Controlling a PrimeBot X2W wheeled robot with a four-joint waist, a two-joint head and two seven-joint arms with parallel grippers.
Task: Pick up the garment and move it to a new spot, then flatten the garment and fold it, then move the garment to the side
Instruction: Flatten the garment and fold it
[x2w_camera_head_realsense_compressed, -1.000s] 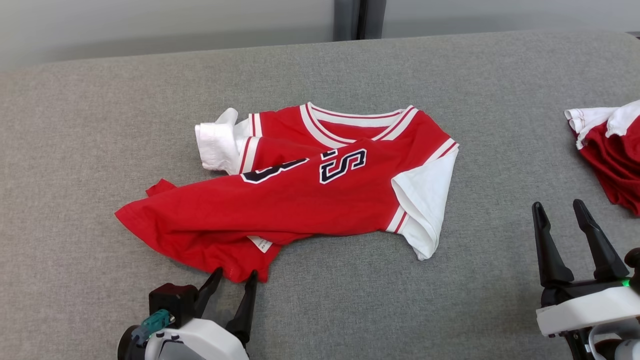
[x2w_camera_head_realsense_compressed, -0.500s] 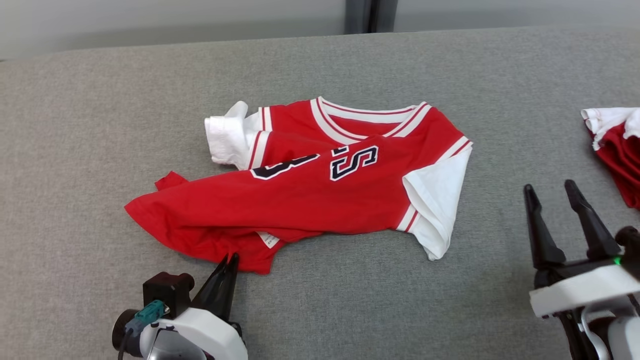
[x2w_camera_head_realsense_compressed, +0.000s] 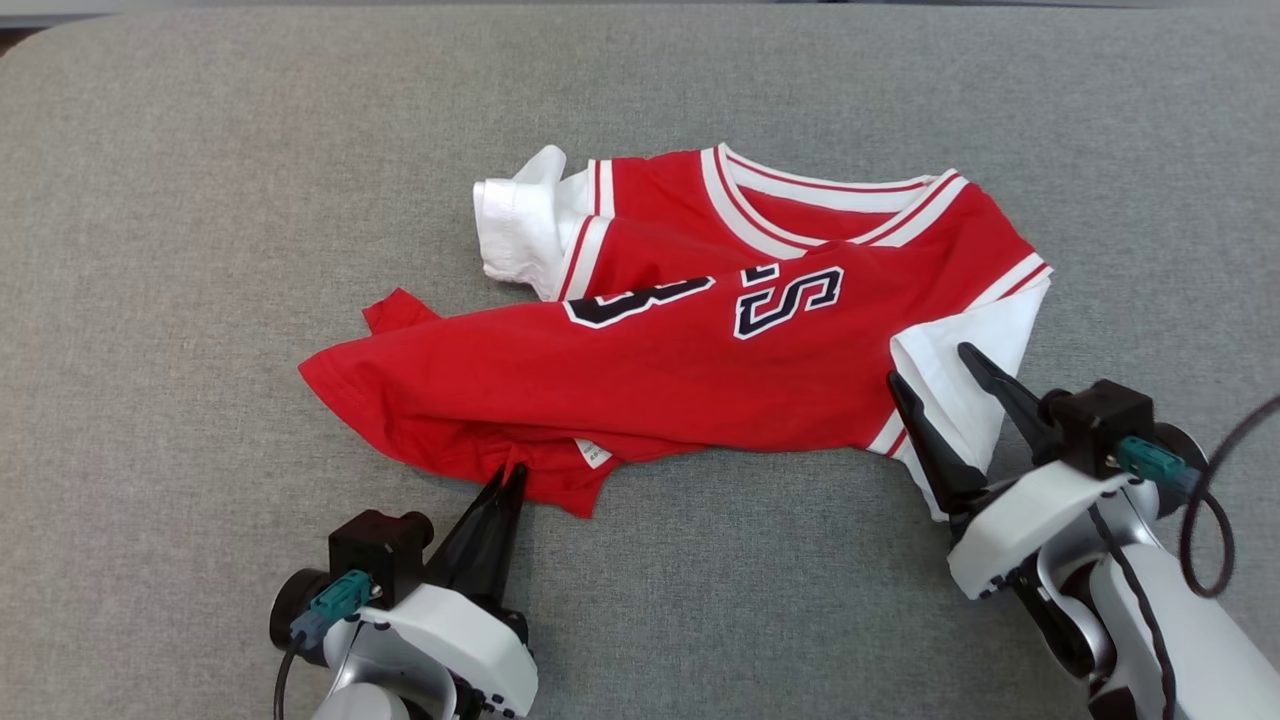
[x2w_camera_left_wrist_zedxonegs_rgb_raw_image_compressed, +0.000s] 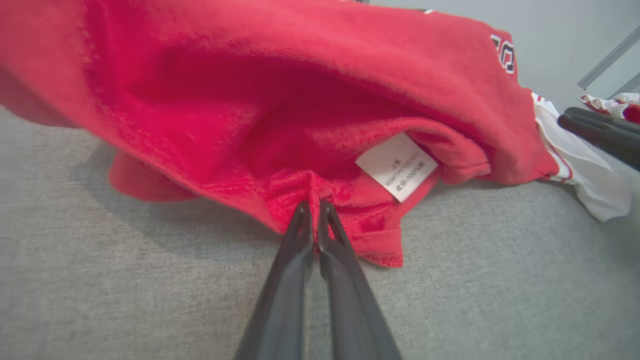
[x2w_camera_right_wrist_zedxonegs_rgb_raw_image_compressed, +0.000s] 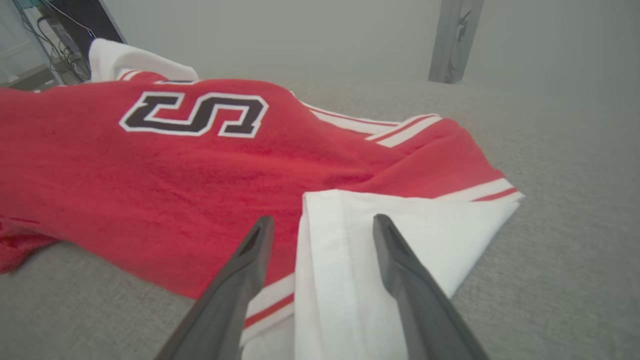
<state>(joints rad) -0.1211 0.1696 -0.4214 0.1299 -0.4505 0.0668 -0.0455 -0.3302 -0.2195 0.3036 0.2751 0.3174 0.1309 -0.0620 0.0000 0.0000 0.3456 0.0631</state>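
Grey woven cloth covered the work surface (x2w_camera_head_realsense_compressed: 200, 250), on which the red jersey (x2w_camera_head_realsense_compressed: 680, 370) lay crumpled near the middle, its body doubled over itself. Nearest the robot, the left gripper (x2w_camera_left_wrist_zedxonegs_rgb_raw_image_compressed: 312, 206) had both fingers pressed together on a small pucker of the near hem (x2w_camera_left_wrist_zedxonegs_rgb_raw_image_compressed: 372, 240), just beside the white care label (x2w_camera_left_wrist_zedxonegs_rgb_raw_image_compressed: 396, 166) — a pinch taken at the very tips. The right gripper (x2w_camera_right_wrist_zedxonegs_rgb_raw_image_compressed: 322, 219) had its fingers spread wide and held nothing; they straddled the edge of the near white sleeve (x2w_camera_right_wrist_zedxonegs_rgb_raw_image_compressed: 440, 225). Farther off lay the lettered chest, then the striped collar (x2w_camera_head_realsense_compressed: 820, 190) and the rolled far sleeve (x2w_camera_head_realsense_compressed: 515, 225). Judged risk: so slight a hold could slip free under the jersey's weight on lifting. The right fingers, if shut here, might catch one sleeve layer only — leaving the garment hanging twisted.
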